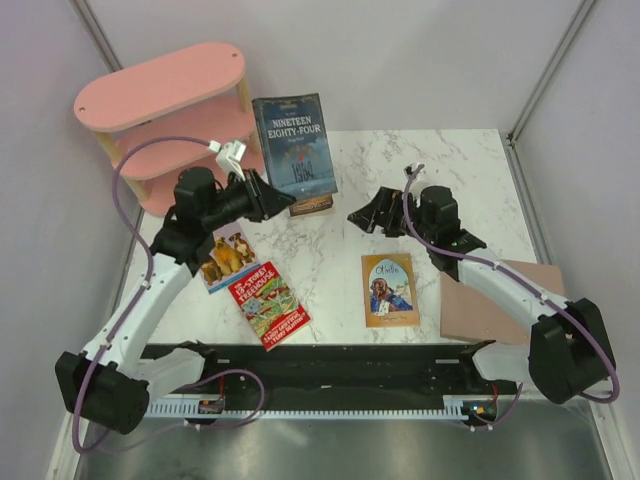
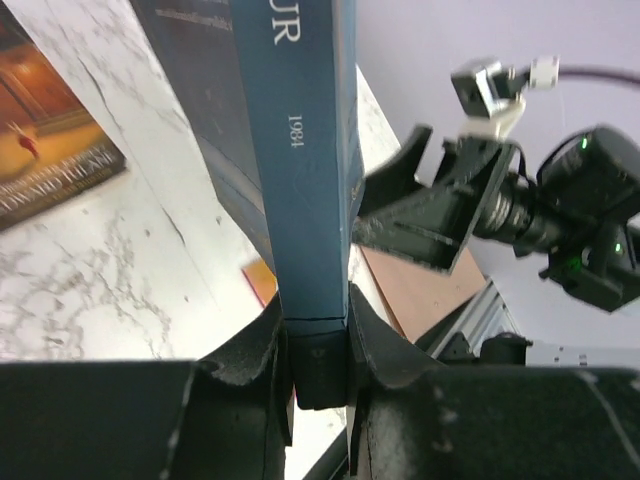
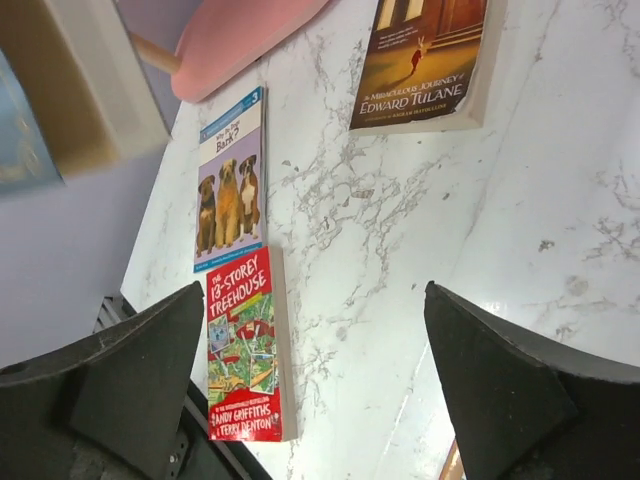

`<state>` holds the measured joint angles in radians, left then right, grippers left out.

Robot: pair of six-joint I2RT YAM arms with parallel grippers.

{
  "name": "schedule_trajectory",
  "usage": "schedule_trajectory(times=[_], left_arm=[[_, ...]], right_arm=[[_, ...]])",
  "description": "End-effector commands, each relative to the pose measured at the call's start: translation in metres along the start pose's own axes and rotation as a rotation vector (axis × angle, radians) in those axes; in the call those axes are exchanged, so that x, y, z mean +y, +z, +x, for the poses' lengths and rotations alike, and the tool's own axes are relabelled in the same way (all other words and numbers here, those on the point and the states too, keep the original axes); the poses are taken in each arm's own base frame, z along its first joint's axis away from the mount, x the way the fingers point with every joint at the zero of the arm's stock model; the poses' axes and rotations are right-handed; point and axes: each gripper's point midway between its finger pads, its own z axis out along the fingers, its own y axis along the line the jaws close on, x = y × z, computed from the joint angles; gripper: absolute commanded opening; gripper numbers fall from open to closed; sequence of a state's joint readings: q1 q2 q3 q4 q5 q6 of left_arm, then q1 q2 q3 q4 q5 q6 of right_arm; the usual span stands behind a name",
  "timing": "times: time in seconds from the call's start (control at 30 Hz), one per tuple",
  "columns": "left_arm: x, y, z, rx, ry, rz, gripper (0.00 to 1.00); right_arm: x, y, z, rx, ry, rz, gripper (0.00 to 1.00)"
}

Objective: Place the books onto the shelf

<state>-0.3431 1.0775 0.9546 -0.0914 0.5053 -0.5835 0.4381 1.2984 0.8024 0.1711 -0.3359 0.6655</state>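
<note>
books: 5 – Nineteen Eighty-Four book [image 1: 295,145], dark brown book [image 3: 420,50], puppies book [image 1: 228,255], treehouse book [image 1: 268,305], orange-tan book [image 1: 389,290]
shelf [image 1: 160,85]: 1 (three pink tiers)
brown board [image 1: 470,318]: 1
arms: 2 – left arm [image 1: 140,320], right arm [image 1: 505,290]
end effectors: 2 – left end effector [image 2: 318,340], right end effector [image 3: 313,300]

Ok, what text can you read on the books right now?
"NINETEEN EIGHTY-FOUR": blue book, cover; "1984" on its spine.
"THE 13-STOREY TREEHOUSE", "ANDY GRIFFITHS & TERRY DENTON": red book.
"THE MIRACULOUS JOURNEY OF EDWARD TULANE": brown book.
"Bark": puppy book; smaller words unreadable.
"Othello": orange-tan book.
</note>
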Motion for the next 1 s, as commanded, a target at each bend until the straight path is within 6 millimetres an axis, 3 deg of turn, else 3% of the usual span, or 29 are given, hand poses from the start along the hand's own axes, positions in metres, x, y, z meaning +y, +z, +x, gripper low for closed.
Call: schedule_trajectory(times=[0.0, 0.07, 0.1, 0.13, 0.17, 0.2, 0.27, 0.3, 0.33, 0.37, 0.4, 0.43, 0.5, 0.57, 0.67, 0.9, 0.97], left_arm=[[-0.041, -0.019, -0.075, -0.097, 0.162, 0.065, 0.02], [-0.039, -0.022, -0.092, -0.099, 0.151, 0.061, 0.02], [-0.056, -0.028, -0.110, -0.112, 0.166, 0.105, 0.02], [-0.045, -0.024, -0.114, -0.086, 0.133, 0.084, 0.02], [-0.047, -0.025, -0.121, -0.081, 0.125, 0.090, 0.02], [-0.057, -0.033, -0.141, -0.105, 0.142, 0.106, 0.02], [-0.048, -0.031, -0.150, -0.071, 0.097, 0.083, 0.02], [-0.055, -0.042, -0.171, -0.108, 0.115, 0.087, 0.02], [-0.047, -0.039, -0.178, -0.098, 0.084, 0.083, 0.02], [-0.048, -0.042, -0.186, -0.102, 0.045, 0.093, 0.02], [-0.055, -0.058, -0.207, -0.132, 0.056, 0.117, 0.02], [-0.042, -0.052, -0.215, -0.122, 0.015, 0.118, 0.02], [-0.052, -0.065, -0.236, -0.128, -0.025, 0.166, 0.02], [-0.048, -0.065, -0.250, -0.110, -0.083, 0.196, 0.02], [-0.033, -0.071, -0.265, -0.129, -0.162, 0.177, 0.02], [0.032, -0.090, -0.295, -0.176, -0.349, 0.145, 0.02], [0.042, -0.094, -0.302, -0.185, -0.402, 0.153, 0.02]], right_arm=[[-0.003, -0.015, -0.004, -0.043, -0.065, 0.027, 0.98], [-0.016, -0.016, 0.013, -0.006, -0.057, 0.048, 0.98], [-0.020, -0.016, 0.020, 0.002, -0.054, 0.050, 0.98], [-0.030, -0.018, 0.036, 0.030, -0.043, 0.063, 0.98], [-0.034, -0.019, 0.042, 0.034, -0.036, 0.065, 0.98], [-0.037, -0.019, 0.046, 0.032, -0.038, 0.065, 0.98], [-0.047, -0.022, 0.060, 0.050, -0.040, 0.089, 0.98], [-0.051, -0.022, 0.064, 0.060, -0.052, 0.102, 0.98], [-0.057, -0.022, 0.067, 0.064, -0.060, 0.127, 0.98], [-0.057, -0.021, 0.073, 0.077, -0.070, 0.132, 0.98], [-0.058, -0.020, 0.076, 0.086, -0.088, 0.138, 0.98], [-0.058, -0.018, 0.084, 0.096, -0.102, 0.153, 0.98], [-0.058, -0.015, 0.091, 0.107, -0.127, 0.165, 0.98], [-0.055, -0.011, 0.102, 0.128, -0.154, 0.178, 0.98], [-0.053, -0.005, 0.108, 0.156, -0.188, 0.197, 0.98], [-0.051, 0.002, 0.116, 0.180, -0.226, 0.229, 0.98], [-0.053, 0.003, 0.119, 0.190, -0.227, 0.232, 0.98]])
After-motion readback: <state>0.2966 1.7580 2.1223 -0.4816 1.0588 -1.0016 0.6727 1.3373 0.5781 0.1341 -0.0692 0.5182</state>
